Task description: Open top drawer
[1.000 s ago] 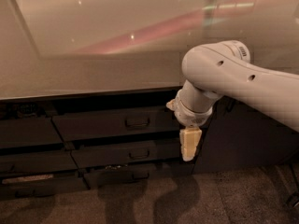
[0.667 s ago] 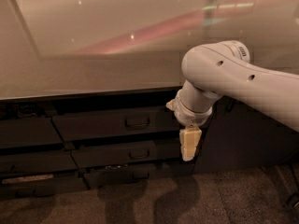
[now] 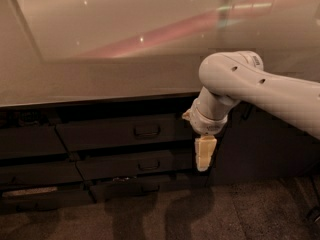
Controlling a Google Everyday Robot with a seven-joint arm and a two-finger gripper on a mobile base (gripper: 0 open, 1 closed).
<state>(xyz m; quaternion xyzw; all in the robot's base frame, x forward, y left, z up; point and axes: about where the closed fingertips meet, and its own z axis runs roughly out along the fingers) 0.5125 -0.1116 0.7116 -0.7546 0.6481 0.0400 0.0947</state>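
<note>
Gripper [image 3: 205,155]: pointing downward near the top drawer [image 3: 115,134]'s right end; open.
Countertop [image 3: 100,79]: glossy, reflecting a pink streak.

- The worktop [image 3: 100,79] spreads wide above the pincer [image 3: 205,156] and far out to either side of it. It is pale and glossy, with a pinkish streak of reflected light and a few small bright glints.
- Its front edge runs level just above the pincer, which hangs pointing down below it.
- The floor [image 3: 250,209] lies beneath the pincer, dark and speckled, with soft shadows below it.
</note>
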